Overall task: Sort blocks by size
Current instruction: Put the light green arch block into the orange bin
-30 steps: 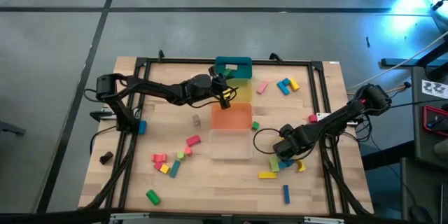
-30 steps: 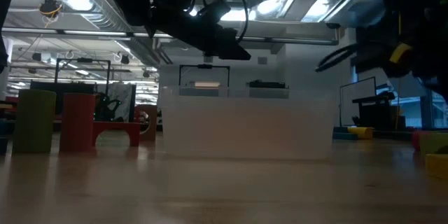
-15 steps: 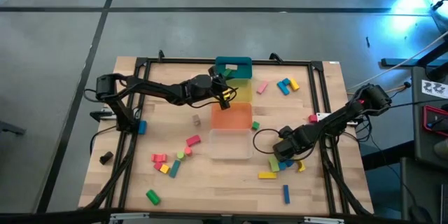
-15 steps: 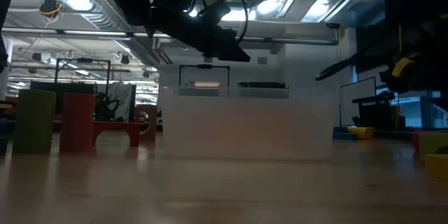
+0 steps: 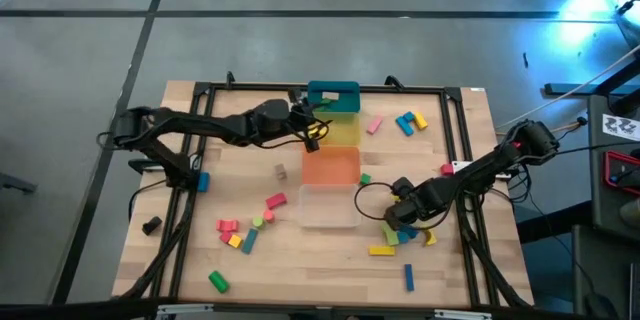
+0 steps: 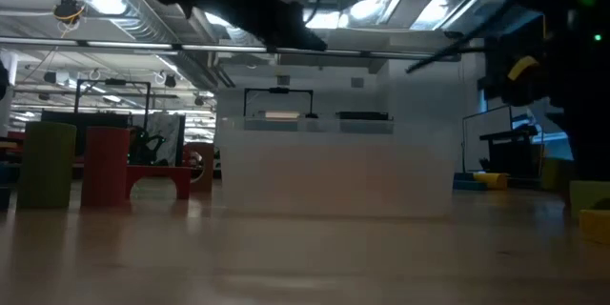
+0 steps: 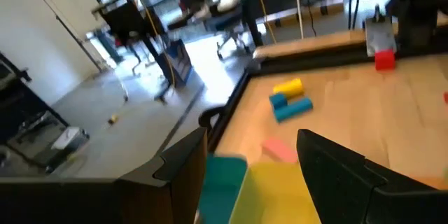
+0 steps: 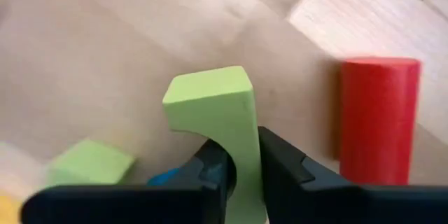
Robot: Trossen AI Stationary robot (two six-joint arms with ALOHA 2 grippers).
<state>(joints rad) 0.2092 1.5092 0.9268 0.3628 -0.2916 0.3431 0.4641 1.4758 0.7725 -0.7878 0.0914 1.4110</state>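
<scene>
At the table's near right, the right gripper [image 8: 241,164] pinches a light green arch block [image 8: 217,122] between closed fingers, a red cylinder [image 8: 378,119] just beside it and more blocks [image 5: 240,232] scattered across the wood. Farther back, the left gripper [image 5: 312,132] hangs half open and empty over the yellow bin [image 7: 276,192], beside the teal bin [image 5: 333,94].

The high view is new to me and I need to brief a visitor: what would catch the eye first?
First, the row of square bins running down the table's middle, teal at the far end and clear nearest. Next, the right claw, shut on a light green arch block right of the clear bin. The left claw hangs open by the yellow bin.
</scene>
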